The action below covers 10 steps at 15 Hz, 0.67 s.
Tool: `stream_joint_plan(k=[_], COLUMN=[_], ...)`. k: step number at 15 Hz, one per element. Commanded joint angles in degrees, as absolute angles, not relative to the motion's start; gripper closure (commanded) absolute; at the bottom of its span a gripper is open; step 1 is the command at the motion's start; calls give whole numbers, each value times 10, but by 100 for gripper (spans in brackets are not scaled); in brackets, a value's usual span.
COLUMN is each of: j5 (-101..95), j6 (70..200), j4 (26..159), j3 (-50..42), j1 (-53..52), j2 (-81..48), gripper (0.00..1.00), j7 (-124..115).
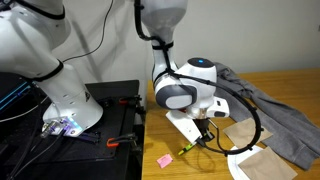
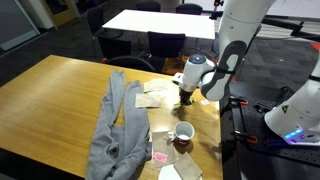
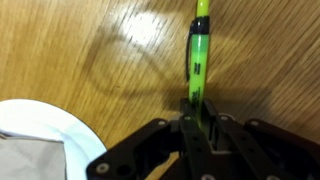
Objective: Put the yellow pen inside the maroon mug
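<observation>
Gripper (image 3: 197,112) is being held clamped on the pen (image 3: 199,55), right of the plate (image 3: 40,130); whether the pen is being lifted off the table (image 3: 90,50) cannot be told. In an exterior view the mug (image 2: 184,133) is standing near, apart from the pen. Grasping is judged done; carrying and insertion are being awaited.

Obstacles: grey garment (image 2: 112,125) across the middle; maroon mug (image 2: 183,135) and white plate (image 3: 45,112) near the edge. Free: bare counter (image 2: 60,95) toward far corner.
</observation>
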<state>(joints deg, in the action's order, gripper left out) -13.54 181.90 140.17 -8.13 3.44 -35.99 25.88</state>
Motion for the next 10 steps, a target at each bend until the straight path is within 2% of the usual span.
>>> stream_joint_plan(k=[1,6,10], j5=[-156,-168,-154], j6=[1795,1767,1734], j4=[1448,1466,1474], j3=[-80,-66,-8], j1=[32,39,72], j2=[-272,-192,-135], gripper=[96,96,96], j7=[238,246,265])
